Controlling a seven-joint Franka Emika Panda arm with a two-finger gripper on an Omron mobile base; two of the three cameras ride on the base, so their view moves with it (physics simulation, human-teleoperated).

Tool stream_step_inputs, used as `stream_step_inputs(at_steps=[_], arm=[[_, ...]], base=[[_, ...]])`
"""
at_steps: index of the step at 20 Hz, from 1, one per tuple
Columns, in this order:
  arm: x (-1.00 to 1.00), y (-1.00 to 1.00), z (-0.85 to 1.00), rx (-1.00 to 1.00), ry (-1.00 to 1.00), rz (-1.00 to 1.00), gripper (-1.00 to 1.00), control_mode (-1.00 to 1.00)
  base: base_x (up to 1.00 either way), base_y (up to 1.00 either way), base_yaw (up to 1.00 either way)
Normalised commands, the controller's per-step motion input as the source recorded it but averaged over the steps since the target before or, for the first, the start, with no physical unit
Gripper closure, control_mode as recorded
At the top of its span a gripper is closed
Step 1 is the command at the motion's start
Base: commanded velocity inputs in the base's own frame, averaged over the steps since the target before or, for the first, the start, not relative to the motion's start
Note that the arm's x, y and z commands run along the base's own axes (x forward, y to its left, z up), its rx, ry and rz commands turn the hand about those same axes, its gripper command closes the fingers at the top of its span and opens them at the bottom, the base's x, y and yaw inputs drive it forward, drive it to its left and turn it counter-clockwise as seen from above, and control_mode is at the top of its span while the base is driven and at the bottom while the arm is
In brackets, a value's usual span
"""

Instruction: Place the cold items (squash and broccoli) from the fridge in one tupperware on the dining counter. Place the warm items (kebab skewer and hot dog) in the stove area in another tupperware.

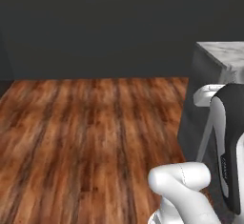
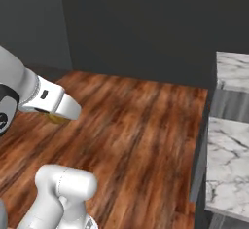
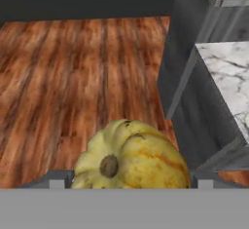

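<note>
— Hand view first: what sits between the fingers?

— A yellow squash [image 3: 130, 156], ribbed, with orange streaks and a brown stem end facing the camera. It fills the bottom centre of the frame, and the two dark finger tips [image 3: 57, 180] show at its left and right flanks.

— So the gripper [image 3: 130, 181] has it?

— Yes, the jaws stand wide and press on the squash from both sides; it is held above the wooden floor [image 3: 73, 77].

— Anything else in that frame?

— At the right, a dark cabinet side with marble counter tops [image 3: 226, 77] stepping up toward the upper right corner.

— And the right base view?

— The white arm [image 2: 44, 96] reaches in from the left edge, and a small patch of yellow peeks out under its tip. The marble counter [image 2: 228, 150] lies along the right edge.

— Left base view?

— Wooden floor across the lower left, a dark wall above, the counter corner at the upper right.
</note>
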Motion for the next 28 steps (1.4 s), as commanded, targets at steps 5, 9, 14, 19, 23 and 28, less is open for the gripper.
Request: stream_step_inputs(at_steps=[5, 9, 14, 19, 23, 28], arm=[[0.0, 0.0, 0.0, 0.0, 0.0, 0.0, 1.0, 1.0], [0.0, 0.0, 0.0, 0.0, 0.0, 0.0, 1.0, 1.0], [0.0, 0.0, 0.0, 0.0, 0.0, 0.0, 1.0, 1.0], [0.0, 0.0, 0.0, 0.0, 0.0, 0.0, 1.0, 1.0], [0.0, 0.0, 0.0, 0.0, 0.0, 0.0, 1.0, 1.0], [0.0, 0.0, 0.0, 0.0, 0.0, 0.0, 1.0, 1.0]], base=[[1.0, 0.7, -0.37], [0.94, 0.63, -0.49], [0.82, 0.49, -0.54], [0.68, 0.52, -0.6], [0.69, 0.55, -0.61], [0.69, 0.66, -0.58]])
